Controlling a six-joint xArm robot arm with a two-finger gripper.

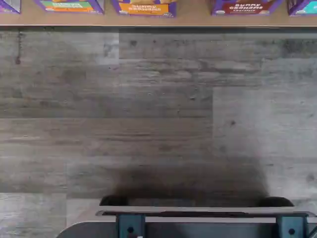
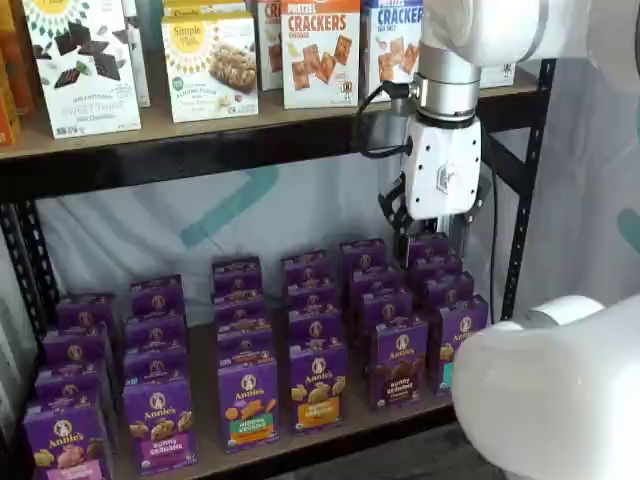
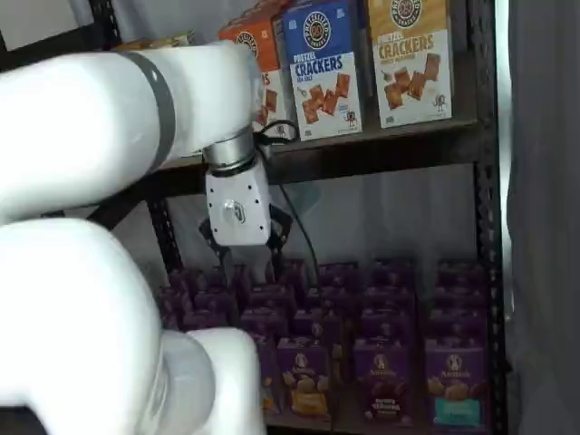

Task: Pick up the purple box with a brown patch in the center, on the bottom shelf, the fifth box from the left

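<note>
Your gripper [image 2: 425, 228], glossy white, hangs above the matte cardboard purple box [image 2: 399, 362]; its jaws are open.

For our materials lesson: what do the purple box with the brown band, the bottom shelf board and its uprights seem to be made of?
The purple box: probably printed cardboard, going by its crisp folded edges and slight sheen. The bottom shelf: seemingly brown wood or laminate, matte; its grain is too blurred to tell. The uprights: likely black painted metal, since they are thin and straight.
</note>
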